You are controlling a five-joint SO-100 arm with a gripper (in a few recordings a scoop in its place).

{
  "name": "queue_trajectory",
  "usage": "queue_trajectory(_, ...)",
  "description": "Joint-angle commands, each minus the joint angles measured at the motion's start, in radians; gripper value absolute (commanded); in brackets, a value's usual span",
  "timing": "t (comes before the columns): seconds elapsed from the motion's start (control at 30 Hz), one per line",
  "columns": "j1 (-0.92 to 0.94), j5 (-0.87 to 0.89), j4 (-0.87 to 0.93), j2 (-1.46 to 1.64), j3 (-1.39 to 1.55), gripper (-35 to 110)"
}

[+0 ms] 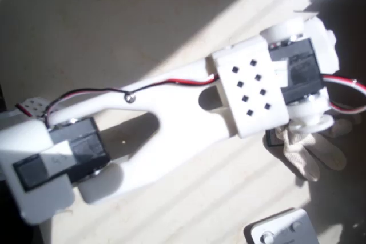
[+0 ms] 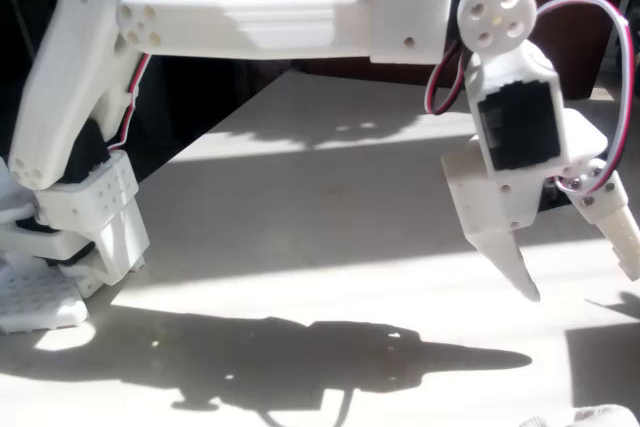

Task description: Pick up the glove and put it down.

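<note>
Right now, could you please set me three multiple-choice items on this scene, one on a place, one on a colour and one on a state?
1. In the overhead view, where does the glove lie?
A. Under the arm's gripper end, at the right
B. At the top left corner
C. On top of the arm's base

2. What colour is the arm?
A. Black
B. White
C. Orange

3. How does the gripper stand in the fixed view?
A. Shut on the glove
B. Lying flat on the table
C. Open, empty, above the table

Answers:
1 A: the beige fingers stick out from beneath the wrist there.
2 B: its plastic links are white, with black motors.
3 C: the two fingers stand apart with nothing between them, tips clear of the surface.
</note>
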Motion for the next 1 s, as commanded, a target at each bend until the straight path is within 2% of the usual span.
queue_trajectory(0.0, -0.003, 0.003, -0.011, 0.006, -0.014, 11)
queue_trajectory(0.13, -0.003, 0.003, -0.012, 0.006, -0.014, -1)
queue_trajectory(0.97, -0.002, 0.006, -0.011, 0.008, -0.009, 1)
